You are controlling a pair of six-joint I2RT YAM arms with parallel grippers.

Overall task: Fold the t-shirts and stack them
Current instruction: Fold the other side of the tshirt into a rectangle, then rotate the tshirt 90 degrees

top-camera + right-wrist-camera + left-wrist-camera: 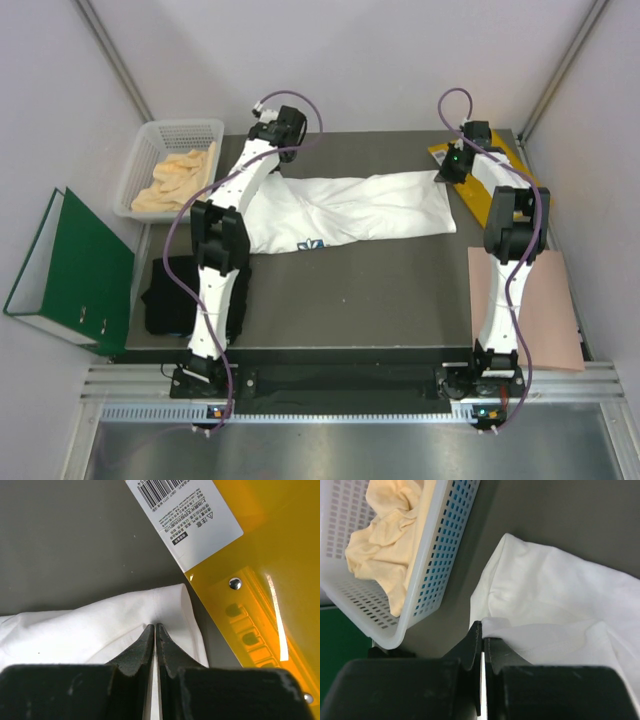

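The white t-shirt point(350, 210) is lying stretched left to right across the far half of the table point(380, 290), folded into a long band, with its small blue print point(312, 244) showing at the near edge towards the left. The left arm point(225, 230) is reaching to the far left end of the band. In the left wrist view the left jaws are pressing almost together and pinching a thin fold of the white t-shirt point(560, 610) right at its edge, with the cloth bunching up just past the tips.

The right arm point(510, 240) is reaching to the far right end. In the right wrist view the right jaws are likewise standing nearly closed and nipping the white t-shirt point(100, 625) at its rounded corner, low over the grey table point(75, 540).

Just right of that corner an orange-yellow envelope point(270, 580) is lying flat, carrying a white barcode label point(185, 520). From above, the envelope point(480, 190) is sitting at the far right of the table, partly under the right arm.

The black t-shirt point(180, 295) is lying folded at the near left edge of the table, partly under the left arm.

A white basket point(138, 165) holding a pale yellow cloth point(175, 180) is standing off the far left corner; in the left wrist view the basket point(435, 570) is sitting just left of the pinched edge. A green binder point(70, 265) is lying further left, and a pink sheet point(545, 300) is lying on the near right.
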